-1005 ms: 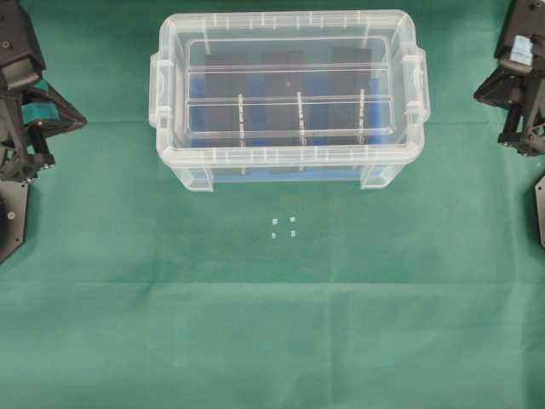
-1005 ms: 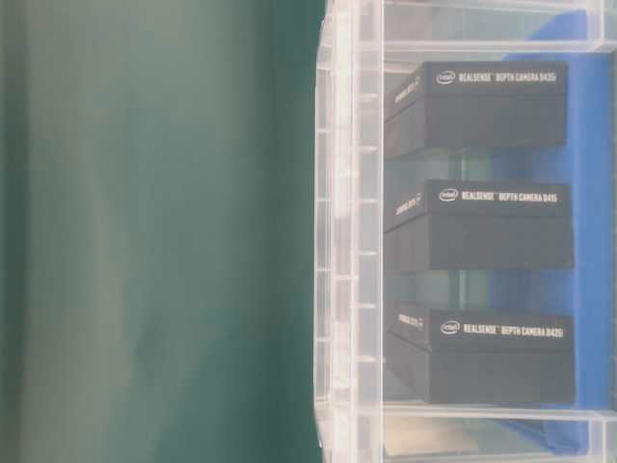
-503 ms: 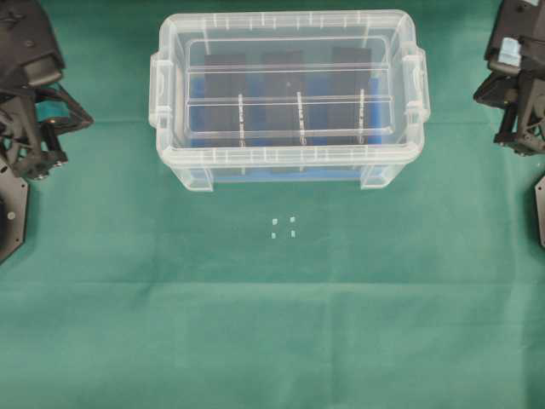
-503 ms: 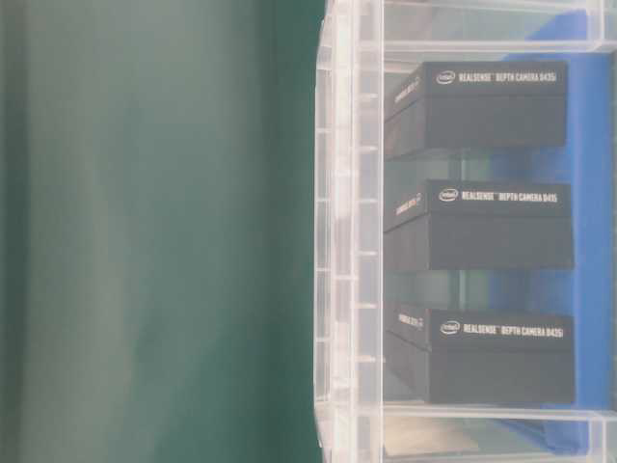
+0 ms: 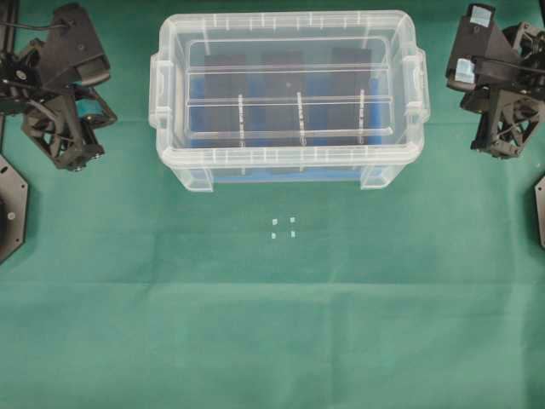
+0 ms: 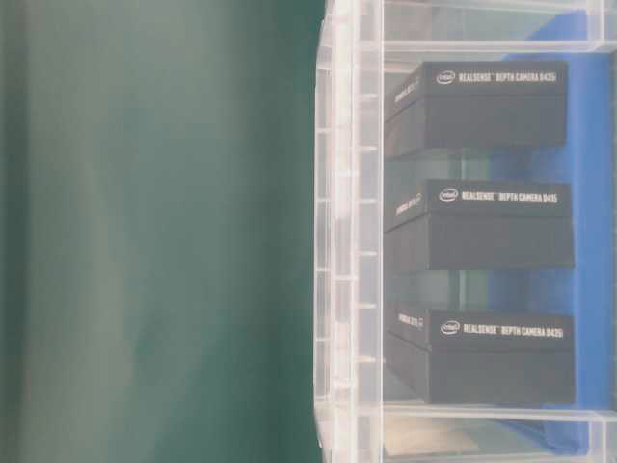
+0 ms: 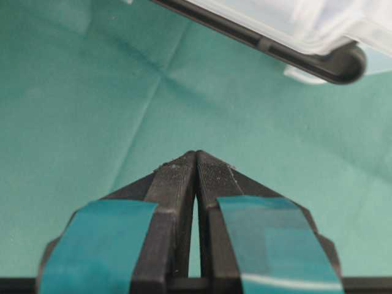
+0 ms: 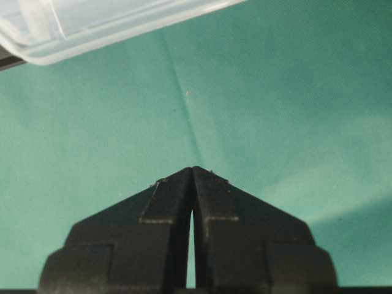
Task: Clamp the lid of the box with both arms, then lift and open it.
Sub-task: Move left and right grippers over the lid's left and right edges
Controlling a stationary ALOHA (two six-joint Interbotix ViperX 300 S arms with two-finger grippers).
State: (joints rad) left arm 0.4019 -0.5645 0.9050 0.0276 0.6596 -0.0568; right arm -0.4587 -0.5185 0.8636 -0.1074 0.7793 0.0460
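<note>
The box (image 5: 281, 173) is a deep clear bin standing at the back middle of the green cloth. It has a blue bottom and three black blocks (image 6: 482, 222) inside. The clear ribbed lid (image 5: 289, 100) lies flat on top of it. My left gripper (image 5: 75, 158), with teal tape, is shut and empty. It hangs over bare cloth, apart from the box's left end, and a corner of the box (image 7: 318, 24) shows at the top right of its wrist view. My right gripper (image 5: 502, 150) is shut and empty, apart from the box's right end (image 8: 92, 24).
Several small white marks (image 5: 283, 227) sit on the cloth in front of the box. Black base plates lie at the left edge (image 5: 10, 204) and the right edge (image 5: 540, 204). The box wall (image 6: 347, 241) fills the right of the table-level view.
Both arms have come further into the overhead view, toward the box's two ends. The box and lid have not moved. Both grippers stay shut.
</note>
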